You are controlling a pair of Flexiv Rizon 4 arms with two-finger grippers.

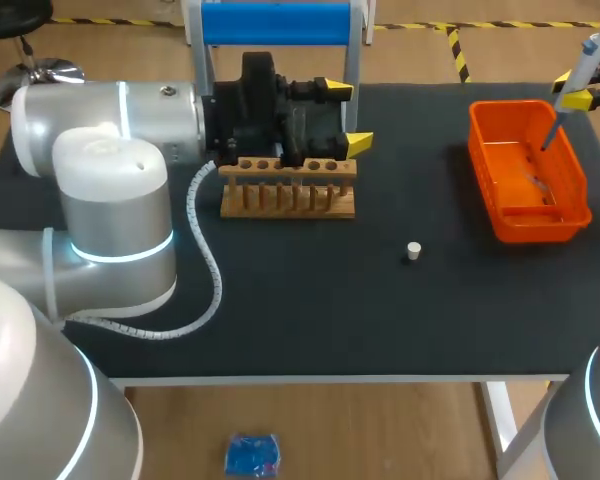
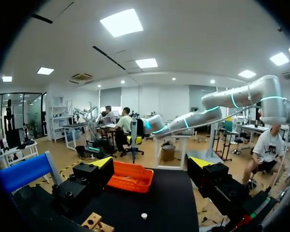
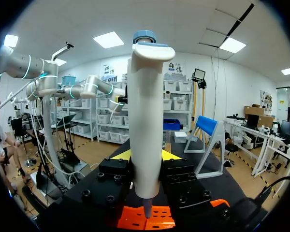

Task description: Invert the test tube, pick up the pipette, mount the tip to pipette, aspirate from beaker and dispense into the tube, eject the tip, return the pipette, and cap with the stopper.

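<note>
You see a matt table, a wooden rack, a glossy plastic bin, a smooth plastic pipette.

The left arm and right arm are being seen as rounded silver-white shells ringed by glowing pale-blue bands. A white spiral-wrapped cable is being carried along the left one. Black jaws are being capped by yellow tips.

Left gripper wide open, forearm level; right gripper tight around the pipette.
</note>
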